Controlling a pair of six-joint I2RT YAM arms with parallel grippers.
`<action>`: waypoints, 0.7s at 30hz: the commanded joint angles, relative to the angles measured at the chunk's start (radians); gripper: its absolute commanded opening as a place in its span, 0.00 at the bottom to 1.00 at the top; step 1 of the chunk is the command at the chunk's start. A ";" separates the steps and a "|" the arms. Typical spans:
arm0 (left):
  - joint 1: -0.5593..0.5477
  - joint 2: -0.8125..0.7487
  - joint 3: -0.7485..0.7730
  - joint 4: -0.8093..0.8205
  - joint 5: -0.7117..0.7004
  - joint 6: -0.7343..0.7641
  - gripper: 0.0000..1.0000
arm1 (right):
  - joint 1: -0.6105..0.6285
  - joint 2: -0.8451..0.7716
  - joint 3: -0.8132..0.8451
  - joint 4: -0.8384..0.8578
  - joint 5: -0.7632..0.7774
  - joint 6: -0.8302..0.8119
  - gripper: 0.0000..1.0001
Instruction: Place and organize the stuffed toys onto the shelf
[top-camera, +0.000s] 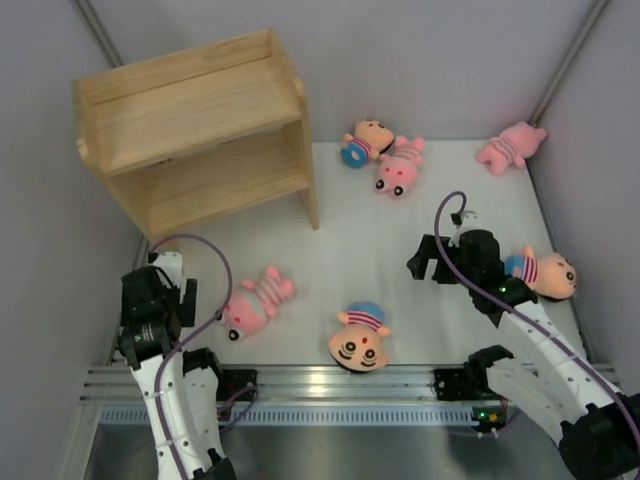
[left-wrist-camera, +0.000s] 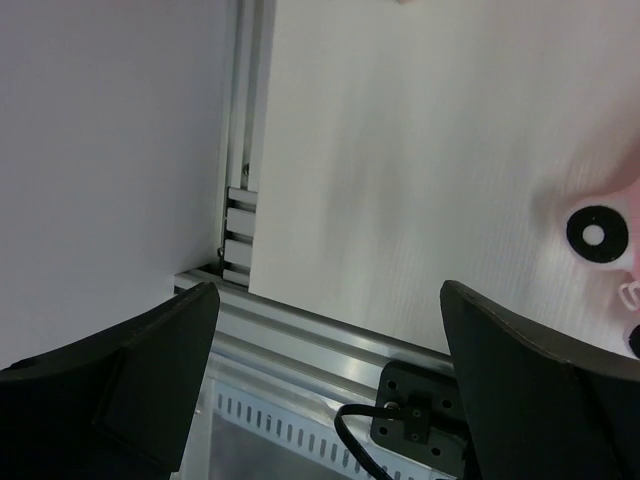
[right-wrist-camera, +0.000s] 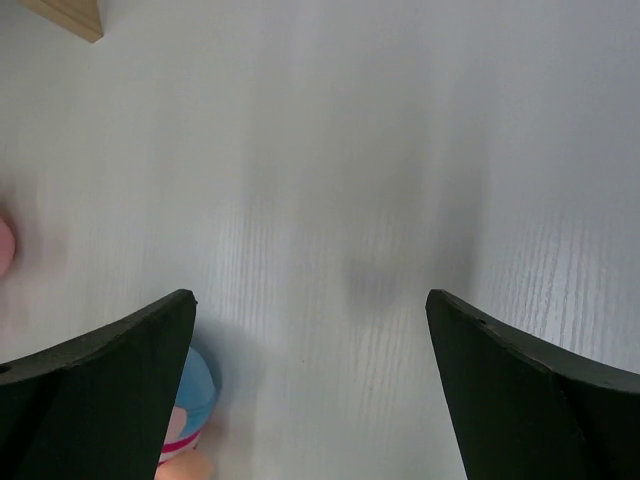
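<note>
The light wood two-tier shelf (top-camera: 200, 130) stands at the back left with both tiers bare. Six stuffed toys lie on the white table: a peach doll (top-camera: 365, 140) and a pink pig (top-camera: 398, 165) together at the back, a pig (top-camera: 510, 147) at the back right, a doll (top-camera: 545, 270) at the right, a pig (top-camera: 255, 300) at the front left, and a doll (top-camera: 360, 340) at the front middle. My left gripper (top-camera: 158, 310) is open and empty, left of the front pig, whose face (left-wrist-camera: 600, 240) shows at the edge of the left wrist view. My right gripper (top-camera: 428, 262) is open and empty over bare table, left of the right doll.
An aluminium rail (top-camera: 340, 385) runs along the table's near edge and also shows in the left wrist view (left-wrist-camera: 330, 340). Grey walls close in both sides. The shelf's foot (right-wrist-camera: 70, 15) and the front doll's blue pants (right-wrist-camera: 190, 385) show in the right wrist view.
</note>
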 joint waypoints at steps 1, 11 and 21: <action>0.009 0.011 0.119 0.008 0.004 -0.108 0.99 | -0.011 -0.030 0.016 0.050 0.022 0.018 0.99; 0.009 0.095 0.325 -0.224 0.666 0.164 0.98 | -0.013 -0.130 0.068 0.192 -0.382 0.041 0.99; 0.009 0.256 0.238 -0.230 0.512 0.162 0.84 | 0.076 0.269 0.133 -0.122 -0.455 -0.171 0.77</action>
